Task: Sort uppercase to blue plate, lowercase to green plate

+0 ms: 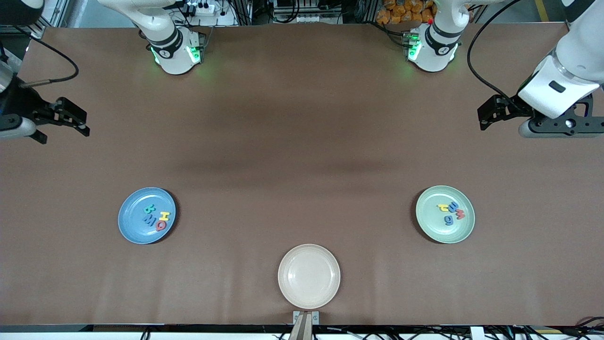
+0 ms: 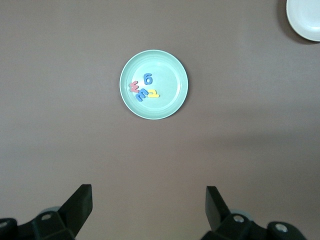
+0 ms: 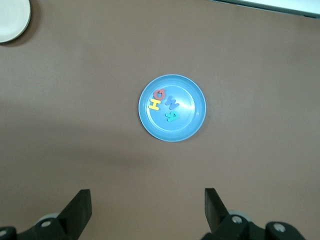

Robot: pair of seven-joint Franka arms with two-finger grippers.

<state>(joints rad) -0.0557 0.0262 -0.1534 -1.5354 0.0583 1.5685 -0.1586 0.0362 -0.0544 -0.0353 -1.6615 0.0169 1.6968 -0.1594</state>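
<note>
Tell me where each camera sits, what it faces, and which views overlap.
Front view: high across the table, facing both arms; left gripper, right gripper open.
Left wrist view: looks down on the green plate; its own open jaws show.
Right wrist view: looks down on the blue plate; its own open jaws show.
Shared: the cream plate shows in all three.

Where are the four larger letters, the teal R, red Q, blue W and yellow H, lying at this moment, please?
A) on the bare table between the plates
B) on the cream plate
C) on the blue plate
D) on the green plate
C: the front view shows the teal R, red Q, blue W and yellow H clustered inside the blue plate, while the cream plate holds nothing.
</note>
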